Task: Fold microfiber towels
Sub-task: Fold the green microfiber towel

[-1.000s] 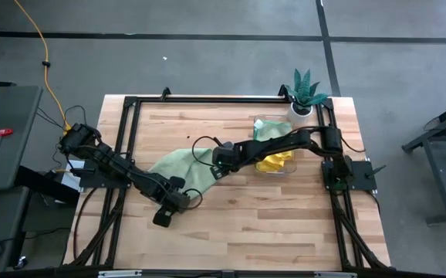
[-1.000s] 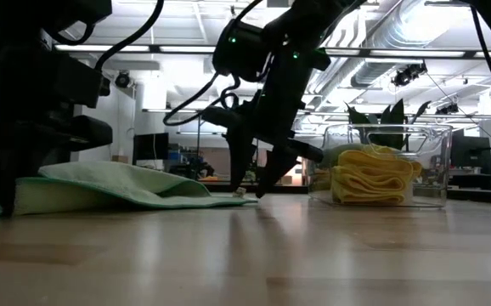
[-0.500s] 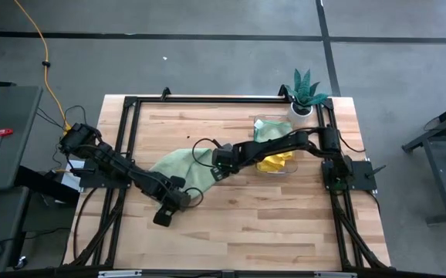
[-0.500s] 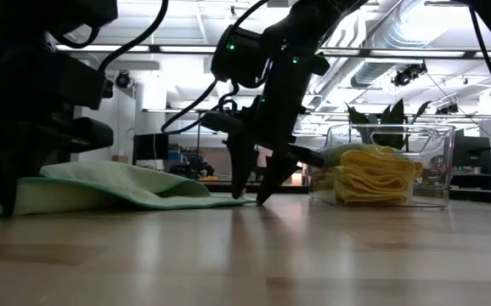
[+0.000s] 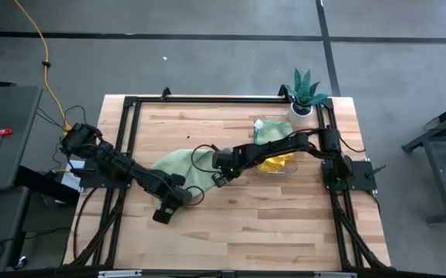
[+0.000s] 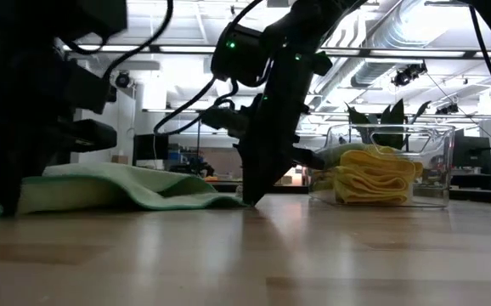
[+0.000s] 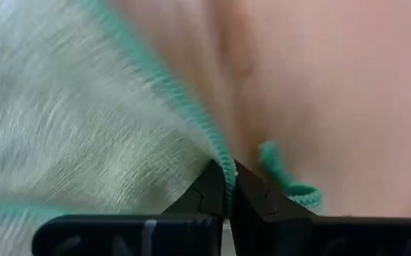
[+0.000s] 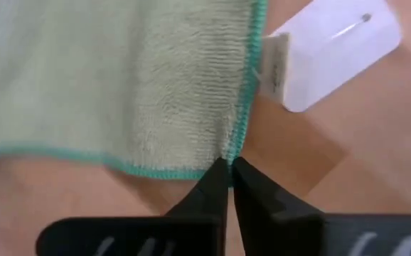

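step in hand: both arms are taking hold of the pale sage green microfiber towel [image 5: 178, 165] by two corners on its near side, the grasp that sets up a fold.
towel position: it lies spread, a little rumpled, on the light wooden slatted table [image 5: 285, 224], left of centre, between the two arms.
left gripper: the left gripper [image 7: 228, 190] is down at the towel's near left corner, its dark fingers pressed together on the teal stitched hem, so the cloth is pinched.
right gripper: the right gripper [image 8: 230, 178] is at the towel's near right corner, its fingers closed tight with the teal edge caught between the tips; a white paper label [image 8: 326, 50] sticks out from the hem just beside it.
other towels: a bright yellow folded microfiber towel [image 6: 369, 178] sits in the clear plastic bin [image 6: 437, 170] on the right of the table, with a green cloth behind it.
next move, as judged: lift both corners together, level with each other, and carry them over the far edge so the hems meet.
care needed: the grips are only on the thin hem, so a quick pull could slip a corner free; the right arm should also stay clear of the bin.
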